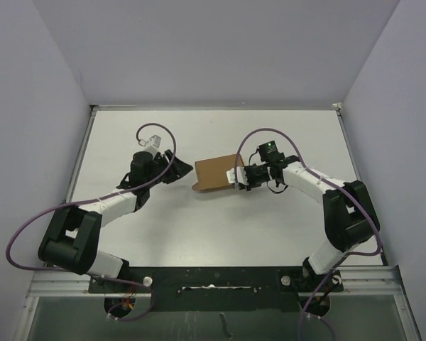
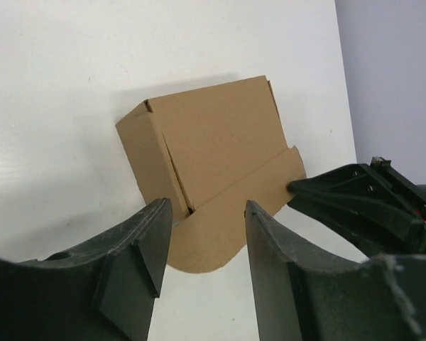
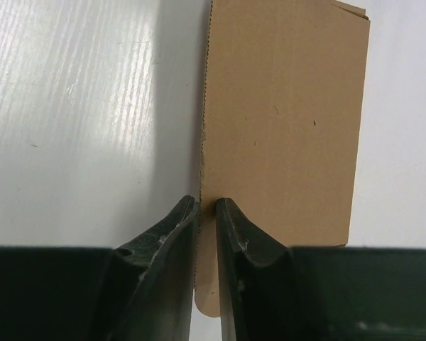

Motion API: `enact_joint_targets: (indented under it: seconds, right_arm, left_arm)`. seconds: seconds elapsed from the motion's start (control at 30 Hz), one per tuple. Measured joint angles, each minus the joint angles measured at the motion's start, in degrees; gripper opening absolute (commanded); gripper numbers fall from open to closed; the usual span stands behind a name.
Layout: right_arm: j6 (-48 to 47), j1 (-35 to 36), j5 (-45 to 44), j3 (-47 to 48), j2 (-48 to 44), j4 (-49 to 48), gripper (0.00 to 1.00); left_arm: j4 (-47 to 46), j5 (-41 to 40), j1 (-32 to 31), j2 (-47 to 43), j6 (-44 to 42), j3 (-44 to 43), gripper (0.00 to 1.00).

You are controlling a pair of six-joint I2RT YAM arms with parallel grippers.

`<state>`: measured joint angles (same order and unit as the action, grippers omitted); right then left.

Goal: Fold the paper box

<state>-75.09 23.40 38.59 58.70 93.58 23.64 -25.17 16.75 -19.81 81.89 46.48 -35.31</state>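
The brown paper box (image 1: 216,172) lies mid-table, partly folded, with a rounded front flap. In the left wrist view the box (image 2: 213,153) shows a raised side wall and the rounded flap (image 2: 220,241) lying toward my fingers. My left gripper (image 2: 207,241) is open and empty, just short of the flap; in the top view it (image 1: 183,170) is left of the box. My right gripper (image 3: 206,213) is slightly open at the box's flap edge; in the top view it (image 1: 238,176) is at the box's right side.
White table (image 1: 220,227) with grey walls around it. The right gripper's black fingers (image 2: 355,195) show at the right of the left wrist view, touching the flap's end. Both arms' cables loop above the table.
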Motion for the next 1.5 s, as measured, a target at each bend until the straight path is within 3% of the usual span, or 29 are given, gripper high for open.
enact_joint_targets:
  seconds: [0.5,0.7,0.83,0.9,1.03,1.3,1.5]
  right_arm:
    - [-0.3,1.4,-0.7,0.0,3.7,2.1,0.26]
    - [1.5,0.2,1.2,0.5,2.7,4.0,0.47]
    - [5.1,-3.1,5.9,1.5,-0.9,4.7,0.68]
    - [9.1,-5.5,8.7,2.1,-3.1,3.6,0.74]
    - [25.8,-10.1,12.1,4.2,-4.0,-2.6,0.75]
    - [59.9,-15.2,11.9,9.8,10.3,-12.5,0.74]
    - [73.0,-15.6,9.3,10.1,16.8,-13.3,0.68]
  left_arm:
    - [8.2,-0.1,-3.2,16.2,-6.6,-10.0,0.48]
    - [9.6,-0.2,-3.5,17.4,-8.3,-11.9,0.47]
    - [10.0,-0.3,-3.5,17.5,-8.7,-12.0,0.47]
    - [10.0,-0.2,-3.5,17.7,-8.9,-12.1,0.47]
    - [10.1,-0.1,-3.5,17.7,-9.4,-12.3,0.47]
    - [10.2,0.1,-3.5,17.7,-9.5,-12.3,0.47]
    - [10.1,0.2,-3.5,17.7,-9.5,-12.3,0.47]
